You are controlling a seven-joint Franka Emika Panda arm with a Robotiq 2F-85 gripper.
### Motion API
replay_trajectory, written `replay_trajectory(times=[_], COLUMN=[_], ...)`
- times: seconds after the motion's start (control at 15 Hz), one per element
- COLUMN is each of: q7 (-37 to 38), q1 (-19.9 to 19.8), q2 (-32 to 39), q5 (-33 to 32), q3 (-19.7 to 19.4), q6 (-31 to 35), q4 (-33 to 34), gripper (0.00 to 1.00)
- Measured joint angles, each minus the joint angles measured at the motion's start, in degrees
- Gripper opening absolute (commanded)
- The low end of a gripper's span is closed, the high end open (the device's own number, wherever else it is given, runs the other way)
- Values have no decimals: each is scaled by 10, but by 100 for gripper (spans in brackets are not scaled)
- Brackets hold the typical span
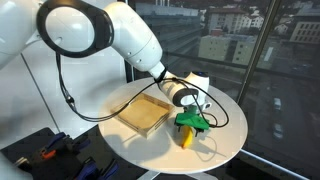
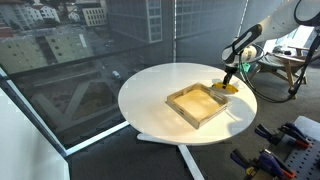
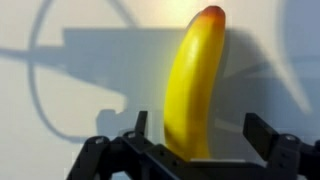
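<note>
Claw (image 3: pixel 195 125) is spread wide with the banana (image 3: pixel 190 80) sitting between its fingers. Nothing's pinched yet, so the grab isn't done. Banana lies flat on the white table (image 2: pixel 150 100), near the wooden tray (image 2: pixel 178 103). It's bright yellow, smooth and curved, with a reddish-brown tip.

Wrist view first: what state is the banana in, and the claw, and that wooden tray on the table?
banana: lying flat on the table, between the fingers, not clamped
gripper: open, low, straddling the banana
tray: empty, sitting flat beside the banana, apart from it
</note>
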Motion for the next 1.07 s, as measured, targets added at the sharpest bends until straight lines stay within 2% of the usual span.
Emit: replay_trajectory(times=[0.4,1.07], q7=[0,0], q1=[0,0], q2=[0,-2], q5=[0,0], q3=[0,0], q6=[0,0], q4=[0,3], gripper=[17,16])
